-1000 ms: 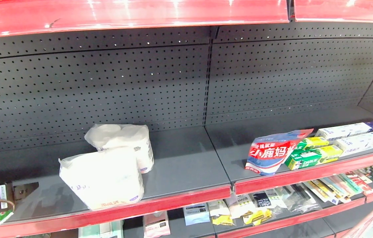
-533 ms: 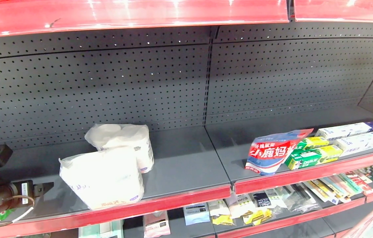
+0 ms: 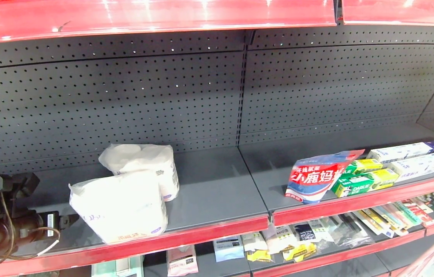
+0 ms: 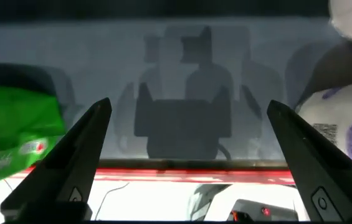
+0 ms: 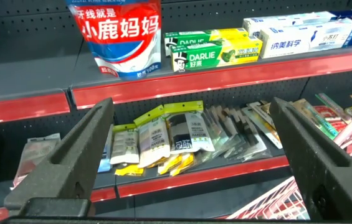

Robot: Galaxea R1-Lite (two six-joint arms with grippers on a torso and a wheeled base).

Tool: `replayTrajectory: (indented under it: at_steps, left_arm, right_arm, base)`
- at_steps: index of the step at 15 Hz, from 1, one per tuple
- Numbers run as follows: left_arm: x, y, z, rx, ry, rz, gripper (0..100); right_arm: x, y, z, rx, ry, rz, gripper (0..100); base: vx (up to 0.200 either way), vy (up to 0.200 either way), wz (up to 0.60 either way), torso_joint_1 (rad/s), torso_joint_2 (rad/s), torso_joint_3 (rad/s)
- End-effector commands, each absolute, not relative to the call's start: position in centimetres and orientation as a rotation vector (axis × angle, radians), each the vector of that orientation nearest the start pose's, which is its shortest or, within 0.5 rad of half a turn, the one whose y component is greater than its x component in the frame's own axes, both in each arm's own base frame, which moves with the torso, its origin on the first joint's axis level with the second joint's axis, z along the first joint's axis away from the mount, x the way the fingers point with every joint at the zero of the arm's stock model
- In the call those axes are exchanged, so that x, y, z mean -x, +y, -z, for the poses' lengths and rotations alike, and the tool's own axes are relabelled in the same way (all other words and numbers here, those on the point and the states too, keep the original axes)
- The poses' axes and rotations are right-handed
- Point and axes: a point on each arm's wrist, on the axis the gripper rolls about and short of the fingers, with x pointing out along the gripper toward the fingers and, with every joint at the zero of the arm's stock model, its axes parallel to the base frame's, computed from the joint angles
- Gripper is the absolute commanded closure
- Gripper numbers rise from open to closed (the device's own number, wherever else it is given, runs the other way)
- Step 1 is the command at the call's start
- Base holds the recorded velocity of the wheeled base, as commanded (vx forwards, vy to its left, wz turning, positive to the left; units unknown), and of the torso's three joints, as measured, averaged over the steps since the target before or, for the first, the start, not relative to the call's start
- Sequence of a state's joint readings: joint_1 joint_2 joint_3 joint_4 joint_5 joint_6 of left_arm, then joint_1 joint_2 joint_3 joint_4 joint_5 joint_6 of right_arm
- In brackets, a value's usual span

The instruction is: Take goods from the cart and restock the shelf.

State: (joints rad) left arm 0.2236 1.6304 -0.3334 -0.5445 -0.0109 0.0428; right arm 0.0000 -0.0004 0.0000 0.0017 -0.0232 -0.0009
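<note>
The paper-roll pack (image 3: 118, 207) sits at the near left of the shelf (image 3: 217, 181). Expect it to be light, soft and squashy under slick film, so grip it gently across the middle. The left gripper (image 4: 189, 106) is just left of it, jaws apart and empty. The right gripper (image 5: 191, 102) jaws are apart too. Over the last second the left arm has moved right, closer to the pack.

You get large white characters on the red-and-blue pouch (image 3: 316, 177), lettering on the green boxes (image 3: 364, 180) and the white boxes (image 3: 418, 165); print not transcribed.
</note>
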Motion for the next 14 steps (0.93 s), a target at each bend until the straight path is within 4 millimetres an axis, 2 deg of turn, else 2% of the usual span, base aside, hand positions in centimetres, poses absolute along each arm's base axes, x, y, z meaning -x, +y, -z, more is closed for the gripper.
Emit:
replayTrajectory:
  at_steps: [1, 5, 14]
  left_arm:
    - [-21.3, 4.5, -7.0, 0.046, 0.787, -0.174, 0]
    - [-22.5, 4.3, -6.1, 0.034, 0.761, -0.154, 0]
    - [-23.6, 3.6, -5.1, 0.021, 0.772, -0.119, 0]
  right_arm:
    - [2.3, -0.1, -7.5, 0.002, 0.003, 0.023, 0]
    - [2.3, -0.1, -7.5, 0.002, 0.003, 0.023, 0]
    - [2.3, -0.1, -7.5, 0.002, 0.003, 0.023, 0]
  base:
    - [0.000, 0.000, 0.00, 0.000, 0.00, 0.000]
    - [0.000, 0.000, 0.00, 0.000, 0.00, 0.000]
    - [0.000, 0.000, 0.00, 0.000, 0.00, 0.000]
